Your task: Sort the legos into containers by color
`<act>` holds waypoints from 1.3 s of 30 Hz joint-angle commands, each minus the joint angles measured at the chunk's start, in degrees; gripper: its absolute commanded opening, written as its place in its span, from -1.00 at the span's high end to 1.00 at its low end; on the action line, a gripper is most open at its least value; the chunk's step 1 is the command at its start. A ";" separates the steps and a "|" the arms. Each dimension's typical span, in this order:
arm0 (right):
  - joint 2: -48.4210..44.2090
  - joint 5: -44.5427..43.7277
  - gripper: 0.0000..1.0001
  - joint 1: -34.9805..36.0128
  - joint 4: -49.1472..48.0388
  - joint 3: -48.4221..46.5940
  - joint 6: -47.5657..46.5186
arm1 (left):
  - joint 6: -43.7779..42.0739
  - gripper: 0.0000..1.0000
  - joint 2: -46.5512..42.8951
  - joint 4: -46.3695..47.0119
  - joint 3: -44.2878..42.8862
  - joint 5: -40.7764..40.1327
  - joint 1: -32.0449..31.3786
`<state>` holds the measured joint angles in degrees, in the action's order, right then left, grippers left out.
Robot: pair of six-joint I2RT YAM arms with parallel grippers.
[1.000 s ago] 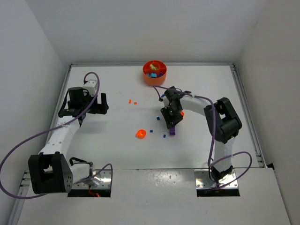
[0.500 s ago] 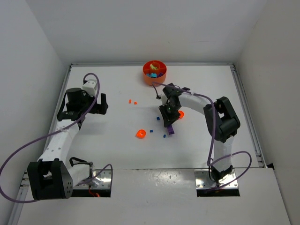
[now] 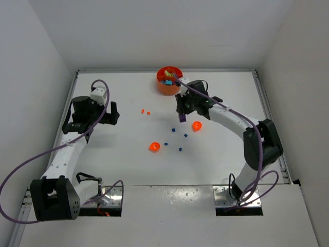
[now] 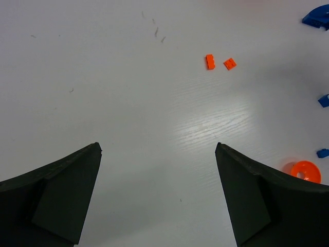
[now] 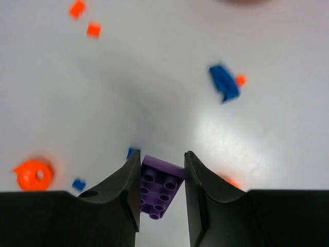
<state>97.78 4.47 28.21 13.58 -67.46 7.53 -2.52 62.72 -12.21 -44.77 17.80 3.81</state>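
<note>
Since a second ago the right arm has lifted away from the middle of the white tabletop (image 3: pixel 128 92) and stretched toward the far side. Its tool now sits just short of the round bright-orange plastic dish (image 3: pixel 162 87). In the wrist view the right tool (image 5: pixel 162 157) is clamped on a purple studded plastic brick (image 5: pixel 160 188), which is pinched between both fingers with its studs facing the camera and is held above the surface.

Below it lie a larger blue piece (image 5: pixel 223 82), two tiny orange squares (image 5: pixel 93 30) and an orange ring-shaped piece (image 5: pixel 33 174). The dish stands at the far middle of the tabletop and holds cyan, lime and purple pieces. Which compartment each lies in cannot be made out.

The left tool (image 4: pixel 157 198) is empty, its fingers spread wide, and it hangs over bare tabletop on the left side. Ahead of it are the two orange squares, side by side but apart. Small blue pieces (image 4: pixel 323 100) and the ring lie off toward its right edge.
</note>
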 commanded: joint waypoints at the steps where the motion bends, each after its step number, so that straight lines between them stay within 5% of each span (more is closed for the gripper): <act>1: 0.83 -5.25 1.00 -0.95 -12.94 -4.07 -2.08 | 0.50 -0.99 -1.81 3.68 0.13 1.71 -0.39; 15: 16.54 -9.21 1.00 -5.17 -48.98 -14.70 -4.89 | 1.73 -0.99 3.89 6.58 0.13 4.61 -0.39; 26: 29.39 -13.00 1.00 -7.55 -58.58 -26.22 -3.75 | 0.59 -0.99 9.52 7.11 -1.46 5.66 1.28; 39: 31.86 -10.62 1.00 -8.08 -55.95 -27.89 -0.68 | 0.59 -0.99 12.08 8.87 -1.46 5.66 3.04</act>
<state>128.86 -7.31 20.10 -39.79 -92.29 4.82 -1.26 74.85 -6.11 -45.17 22.48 5.76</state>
